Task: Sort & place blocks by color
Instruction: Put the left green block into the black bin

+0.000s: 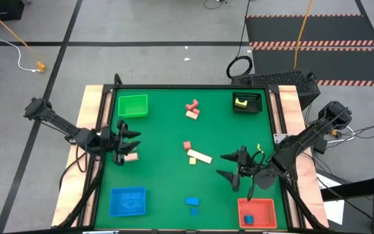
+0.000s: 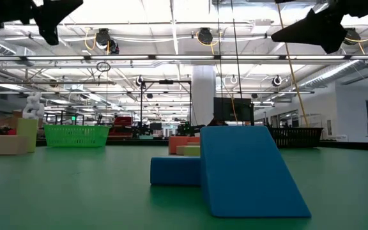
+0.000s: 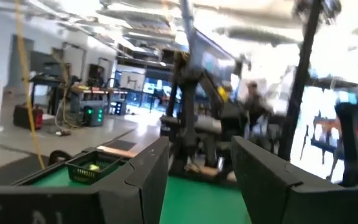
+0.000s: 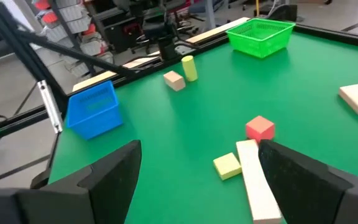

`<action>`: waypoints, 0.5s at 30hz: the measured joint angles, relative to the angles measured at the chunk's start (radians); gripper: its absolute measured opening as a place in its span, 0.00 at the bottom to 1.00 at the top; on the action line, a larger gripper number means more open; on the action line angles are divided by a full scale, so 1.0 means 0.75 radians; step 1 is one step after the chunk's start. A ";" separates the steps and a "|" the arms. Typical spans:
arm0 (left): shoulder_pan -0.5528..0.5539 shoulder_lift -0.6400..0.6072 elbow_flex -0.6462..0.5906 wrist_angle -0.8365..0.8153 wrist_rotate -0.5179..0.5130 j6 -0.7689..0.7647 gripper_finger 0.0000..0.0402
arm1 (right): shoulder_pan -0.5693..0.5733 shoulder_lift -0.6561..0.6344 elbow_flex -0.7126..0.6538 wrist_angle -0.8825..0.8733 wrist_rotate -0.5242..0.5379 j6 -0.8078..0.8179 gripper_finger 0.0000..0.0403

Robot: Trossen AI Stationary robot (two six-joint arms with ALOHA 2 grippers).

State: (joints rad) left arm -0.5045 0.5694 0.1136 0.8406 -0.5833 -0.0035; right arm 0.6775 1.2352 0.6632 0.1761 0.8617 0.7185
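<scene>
The left hand (image 1: 130, 142) hangs over the left edge of the green surface (image 1: 167, 182), its fingers (image 3: 143, 180) parted with nothing between them. Just beside it, on the surface, lie a tan block (image 1: 131, 156) and a yellow cylinder (image 4: 189, 68). Beyond this hand toward the far corner sits the green tray (image 1: 133, 105); on its near side is the blue tray (image 1: 128, 201).

Between the two hands lie a red cube (image 1: 187, 145), a long cream bar (image 1: 200, 156) and a small yellow block (image 1: 191, 160), close together. Farther off, a red piece (image 1: 192, 104) rests against a tan block (image 1: 192, 114). Two blue blocks (image 1: 192, 205) lie at the near edge.

The right hand (image 1: 234, 166) hovers above the surface with fingers (image 4: 306, 180) spread wide, empty, the cream bar just ahead of it. The red tray (image 1: 257, 212), below this hand, holds a blue block (image 1: 249, 219). The black tray (image 1: 247, 102) holds a yellow piece (image 1: 240, 102).
</scene>
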 joint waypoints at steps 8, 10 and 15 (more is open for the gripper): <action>0.000 0.038 0.192 -0.457 -0.127 -0.246 0.44 | -0.076 0.000 0.000 0.000 -0.003 -0.008 0.78; 0.000 0.081 0.259 -0.610 -0.154 -0.399 0.44 | -0.100 0.000 0.000 0.001 -0.012 -0.012 0.78; -0.002 0.208 0.452 -1.113 -0.132 -0.768 0.44 | -0.167 0.000 0.000 0.003 -0.157 -0.033 0.78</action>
State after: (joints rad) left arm -0.5060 0.7254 0.4527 0.0061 -0.6821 -0.5796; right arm 0.5524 1.2354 0.6632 0.1787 0.7439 0.6940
